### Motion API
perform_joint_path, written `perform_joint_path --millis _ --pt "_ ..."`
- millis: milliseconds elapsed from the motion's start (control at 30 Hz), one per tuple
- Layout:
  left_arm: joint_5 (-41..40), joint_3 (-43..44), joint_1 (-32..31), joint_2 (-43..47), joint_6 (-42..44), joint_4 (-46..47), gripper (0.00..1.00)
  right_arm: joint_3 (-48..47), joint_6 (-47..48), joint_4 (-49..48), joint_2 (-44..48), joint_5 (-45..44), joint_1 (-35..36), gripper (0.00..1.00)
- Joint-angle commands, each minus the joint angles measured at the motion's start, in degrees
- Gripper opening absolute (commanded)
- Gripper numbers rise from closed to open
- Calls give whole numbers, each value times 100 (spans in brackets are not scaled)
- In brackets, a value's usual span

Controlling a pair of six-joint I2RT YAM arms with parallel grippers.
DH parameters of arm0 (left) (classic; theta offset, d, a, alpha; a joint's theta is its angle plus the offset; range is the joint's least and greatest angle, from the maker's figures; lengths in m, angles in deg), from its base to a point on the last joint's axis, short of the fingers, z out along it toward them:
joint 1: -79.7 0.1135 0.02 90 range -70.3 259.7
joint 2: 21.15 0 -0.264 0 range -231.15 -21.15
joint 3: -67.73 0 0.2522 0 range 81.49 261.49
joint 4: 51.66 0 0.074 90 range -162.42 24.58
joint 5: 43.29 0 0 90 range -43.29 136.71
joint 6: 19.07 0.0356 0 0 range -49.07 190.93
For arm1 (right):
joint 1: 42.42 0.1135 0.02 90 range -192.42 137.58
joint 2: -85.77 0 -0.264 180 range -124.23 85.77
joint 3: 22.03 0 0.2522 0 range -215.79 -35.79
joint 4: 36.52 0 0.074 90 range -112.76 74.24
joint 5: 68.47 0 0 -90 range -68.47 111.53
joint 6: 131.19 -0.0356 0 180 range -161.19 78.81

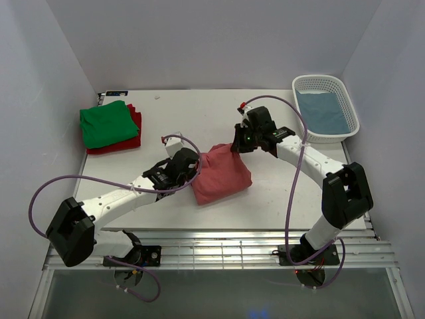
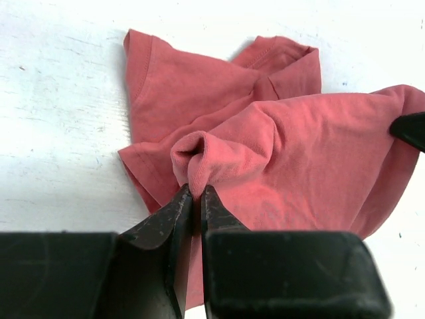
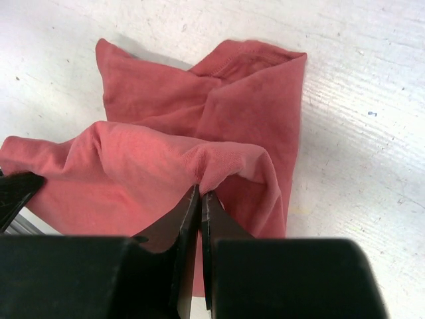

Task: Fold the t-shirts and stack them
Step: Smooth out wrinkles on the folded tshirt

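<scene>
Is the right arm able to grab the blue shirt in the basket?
Probably not yet: the right tool is shut on the pink shirt; the blue shirt lies uncovered nearby.

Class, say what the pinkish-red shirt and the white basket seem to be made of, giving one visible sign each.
Pinkish-red shirt: soft matte knit fabric, likely cotton; it bunches in limp folds with stitched hems. White basket: probably rigid moulded plastic; lattice walls hold shape.

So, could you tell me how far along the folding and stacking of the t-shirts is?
Done: the green shirt lies folded on the dark red shirt at the far left. In hand: the left pincer and right pincer each pinch a fold of the pinkish-red shirt mid-table. Left: finishing it, plus the grey-blue shirt in the white basket.
</scene>
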Motion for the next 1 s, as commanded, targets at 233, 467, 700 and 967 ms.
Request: perform_joint_path --millis 233,467,700,967 --pt "-605 426 23 -103 38 -101 18 -712 92 6 -30 -137 2 8" --pt "-615 549 435 -341 205 84 17 -1301 189 76 -715 -40 2 8" --pt "-579 760 831 -753 399 312 16 -1846 303 85 -1278 12 2 8" --pt "-518 812 1156 -1158 750 1120 15 -2408 303 -187 -1919 -31 -15 8"
